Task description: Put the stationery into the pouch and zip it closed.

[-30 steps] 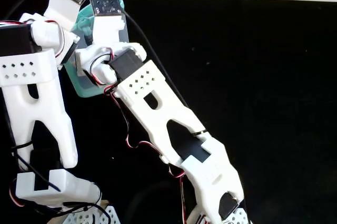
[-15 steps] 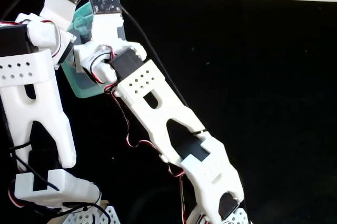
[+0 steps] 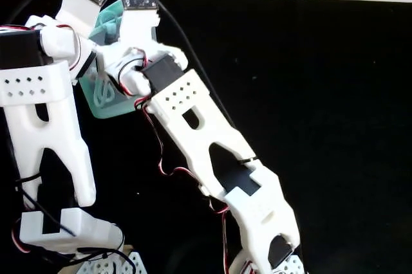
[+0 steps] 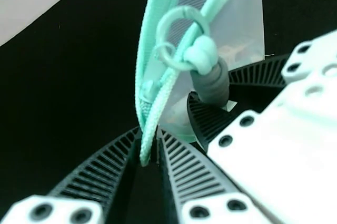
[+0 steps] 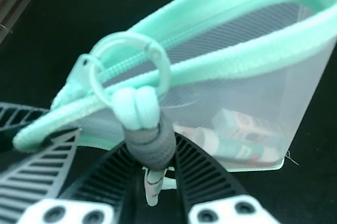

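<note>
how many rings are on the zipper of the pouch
2. A large ring sits at the knot of the cord, and a small ring links it to the zipper on the pouch. More may be hidden behind the cord.

The translucent mint-green pouch [image 5: 247, 82], partly unzipped, holds stationery [image 5: 239, 137] visible through its clear wall.

White printed arms [image 3: 261, 206], black servos [image 3: 164, 71], red-black cables [image 3: 159, 158], ribbed black fingers [image 4: 184, 176].
</note>
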`<state>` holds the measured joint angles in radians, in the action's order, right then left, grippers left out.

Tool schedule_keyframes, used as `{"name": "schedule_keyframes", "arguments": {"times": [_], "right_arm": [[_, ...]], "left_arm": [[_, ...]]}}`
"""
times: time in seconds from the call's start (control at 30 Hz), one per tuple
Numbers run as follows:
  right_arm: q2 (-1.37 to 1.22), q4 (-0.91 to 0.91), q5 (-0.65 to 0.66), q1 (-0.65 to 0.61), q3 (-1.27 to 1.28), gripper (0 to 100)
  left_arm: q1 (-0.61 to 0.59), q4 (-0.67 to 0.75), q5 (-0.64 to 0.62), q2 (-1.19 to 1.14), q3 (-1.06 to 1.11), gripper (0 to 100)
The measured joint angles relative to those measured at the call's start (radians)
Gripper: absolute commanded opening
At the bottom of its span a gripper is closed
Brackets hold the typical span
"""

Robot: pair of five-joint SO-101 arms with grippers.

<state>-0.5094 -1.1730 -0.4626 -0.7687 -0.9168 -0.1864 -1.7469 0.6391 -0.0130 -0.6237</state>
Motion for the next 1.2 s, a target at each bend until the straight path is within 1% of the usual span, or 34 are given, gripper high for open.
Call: {"name": "schedule_keyframes", "arguments": {"times": [0.17,0.33,0.53,0.7,0.9,1.2], "right_arm": [[0.002,-0.057,0.0,0.038,-0.011,0.5],[0.002,-0.14,0.002,0.104,-0.049,0.5],[0.002,-0.298,0.002,0.204,-0.235,0.5],[0.002,-0.396,0.003,0.247,-0.396,0.5],[0.002,-0.411,0.003,0.267,-0.451,0.5],[0.002,-0.381,-0.014,0.371,-0.451,0.5]], "left_arm": [[0.008,0.002,0.002,0.003,0.025,1],[0.008,0.002,0.002,0.011,0.043,1],[0.011,0.002,0.005,0.011,0.043,1],[0.026,0.002,0.006,0.012,0.043,1],[0.026,0.0,0.006,0.012,0.043,1],[0.041,0.0,0.006,0.012,0.041,1]]}}
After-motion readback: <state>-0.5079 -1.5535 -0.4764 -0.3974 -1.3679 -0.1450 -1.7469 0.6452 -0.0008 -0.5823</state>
